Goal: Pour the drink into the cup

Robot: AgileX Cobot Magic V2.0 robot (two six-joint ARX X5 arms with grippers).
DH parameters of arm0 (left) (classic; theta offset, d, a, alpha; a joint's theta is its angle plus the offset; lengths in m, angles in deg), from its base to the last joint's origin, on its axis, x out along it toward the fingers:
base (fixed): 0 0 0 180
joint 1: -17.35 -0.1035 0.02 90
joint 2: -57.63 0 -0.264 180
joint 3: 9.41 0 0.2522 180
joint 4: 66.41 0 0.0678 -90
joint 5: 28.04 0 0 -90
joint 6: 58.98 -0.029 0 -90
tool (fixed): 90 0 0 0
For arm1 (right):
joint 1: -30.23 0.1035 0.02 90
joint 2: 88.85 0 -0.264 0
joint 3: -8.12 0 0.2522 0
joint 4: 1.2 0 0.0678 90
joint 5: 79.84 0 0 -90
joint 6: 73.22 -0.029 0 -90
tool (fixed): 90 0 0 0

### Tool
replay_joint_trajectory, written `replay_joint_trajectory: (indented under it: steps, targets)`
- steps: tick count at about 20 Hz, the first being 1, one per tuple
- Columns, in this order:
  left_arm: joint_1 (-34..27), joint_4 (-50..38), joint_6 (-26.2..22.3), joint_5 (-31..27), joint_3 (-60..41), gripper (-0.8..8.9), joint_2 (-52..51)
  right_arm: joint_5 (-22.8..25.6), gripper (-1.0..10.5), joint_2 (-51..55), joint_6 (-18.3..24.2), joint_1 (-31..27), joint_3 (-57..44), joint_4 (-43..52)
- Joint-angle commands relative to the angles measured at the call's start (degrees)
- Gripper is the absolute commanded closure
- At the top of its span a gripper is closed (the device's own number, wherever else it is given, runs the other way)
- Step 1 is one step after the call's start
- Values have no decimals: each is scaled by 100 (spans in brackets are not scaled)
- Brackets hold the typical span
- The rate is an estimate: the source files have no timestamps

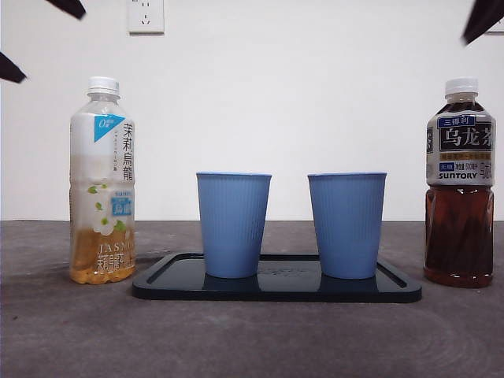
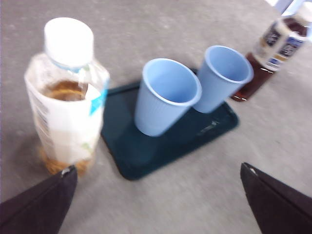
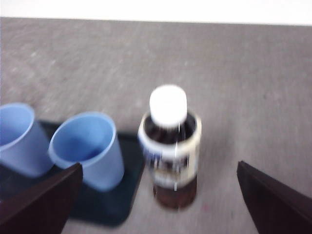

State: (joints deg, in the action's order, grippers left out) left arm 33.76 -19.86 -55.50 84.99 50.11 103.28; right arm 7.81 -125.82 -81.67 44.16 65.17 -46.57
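Jasmine tea bottle (image 1: 101, 181) upright on grey table (image 1: 252, 339), long axis vertical, white cap pointing straight up, pale liquid filling only the lower part; close ahead of left gripper (image 2: 156, 195) and off toward one jaw, not between them. Left gripper released, jaws spread wide, grasping nothing, raised above the table. Dark oolong bottle (image 1: 460, 183) likewise upright, axis vertical, white cap up, almost full; directly ahead of right gripper (image 3: 158, 195), roughly centred between its jaws but beyond the tips, untouched. Right gripper also released, jaws wide apart, empty. Two blue ribbed cups: left cup (image 1: 233, 224) and right cup (image 1: 346, 224), both standing mouth-up on dark tray (image 1: 394, 287), side by side with a gap between, apparently empty in the wrist views. Tray between the two bottles, farther from each gripper than that gripper's own bottle. From the left gripper, cups just beyond and beside the jasmine bottle; from the right gripper, cups off to the side of the oolong bottle. Both wrist views somewhat blurred. Only black tips of the arms in the front view's top corners.
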Motion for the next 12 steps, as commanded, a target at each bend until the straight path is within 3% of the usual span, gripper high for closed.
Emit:
replay_joint_trajectory:
  steps: [1,6,12]
  targets:
    - [28,-286,-90,-109,31,283,216,-181,440,461,-254,31,68,-542]
    - [105,-627,-90,-649,-160,284,448,-452,440,1266,-496,28,68,-1362]
    - [240,-2483,492,-964,-1445,284,549,-785,440,1810,-636,28,68,-1716]
